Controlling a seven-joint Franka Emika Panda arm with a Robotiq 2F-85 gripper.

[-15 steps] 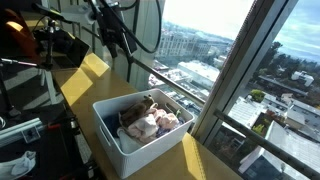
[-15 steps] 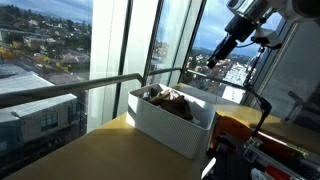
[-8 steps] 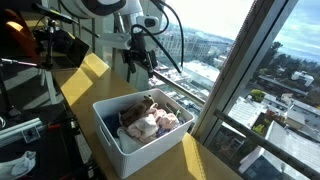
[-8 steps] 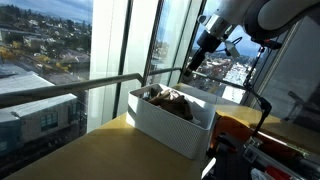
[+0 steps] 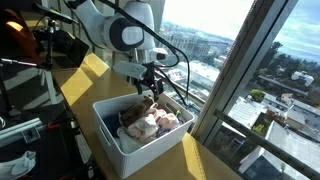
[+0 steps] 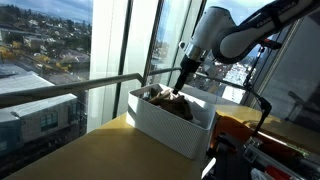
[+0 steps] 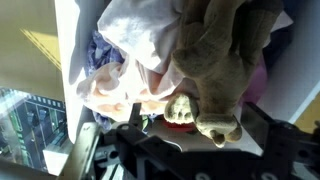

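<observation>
Hanging with its jaws spread wide and nothing between them, the gripper (image 5: 150,90) sits just over the brown plush toy (image 5: 141,106), left of centre in an exterior view; whether they touch cannot be told. The toy lies on top of the heap at the far end of the white rectangular plastic bin (image 5: 118,150), against pale pink and white soft toys (image 5: 160,122) that fill it only partly. In the wrist view the brown plush fills the upper right, with the pale toys at upper left. The bin stands on the tan wooden worktop (image 6: 90,150), close to the tall window glass (image 6: 60,60). Bare worktop shows at upper left there.
</observation>
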